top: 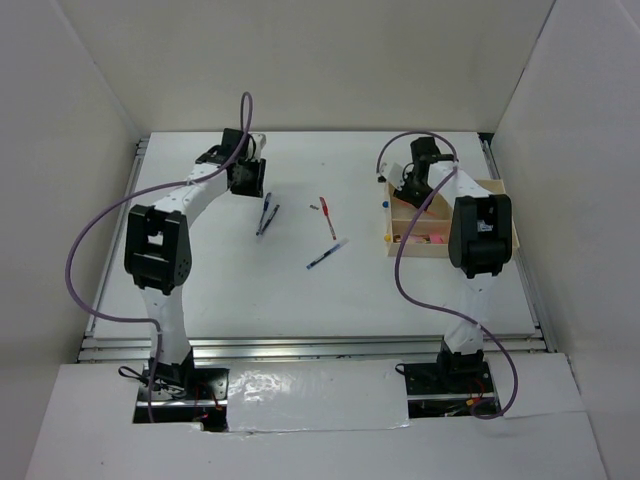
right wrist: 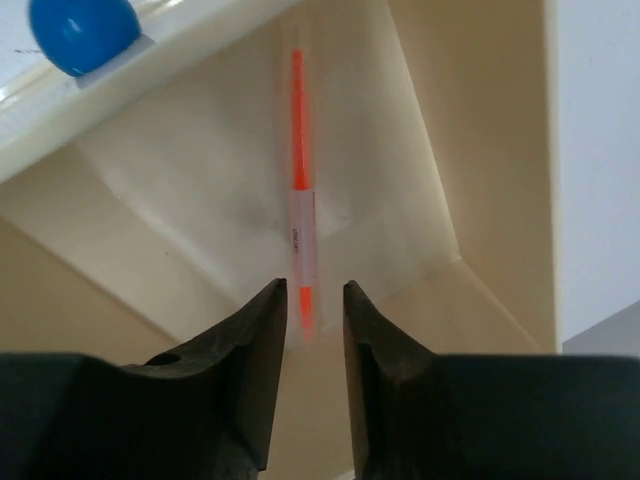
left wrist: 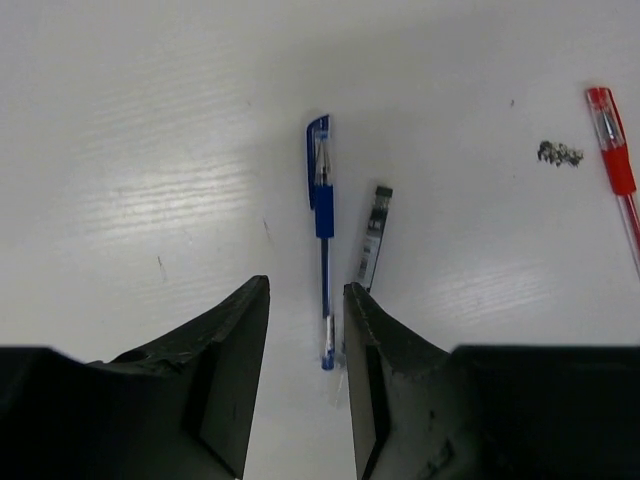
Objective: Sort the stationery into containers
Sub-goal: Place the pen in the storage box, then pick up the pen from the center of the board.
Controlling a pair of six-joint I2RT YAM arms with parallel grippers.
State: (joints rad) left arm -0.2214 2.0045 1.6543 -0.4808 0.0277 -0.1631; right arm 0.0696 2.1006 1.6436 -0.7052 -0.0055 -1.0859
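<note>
This looks like a robotics lab test cell rather than a home or shop. A plain white bench (top: 230, 290) is boxed in by bare white panels on the left (top: 60, 150), far (top: 320, 60) and right (top: 580, 150) sides. Metal rails (top: 310, 347) frame the bench's near edge. Two white-and-black robot arms, the left arm (top: 160, 240) and the right arm (top: 480, 235), are bolted at the near side. Loose purple cables (top: 75, 250) loop from them, with exposed wiring at the bases (top: 185, 385). A shiny taped sheet (top: 300, 390) covers the gap between the bases.
</note>
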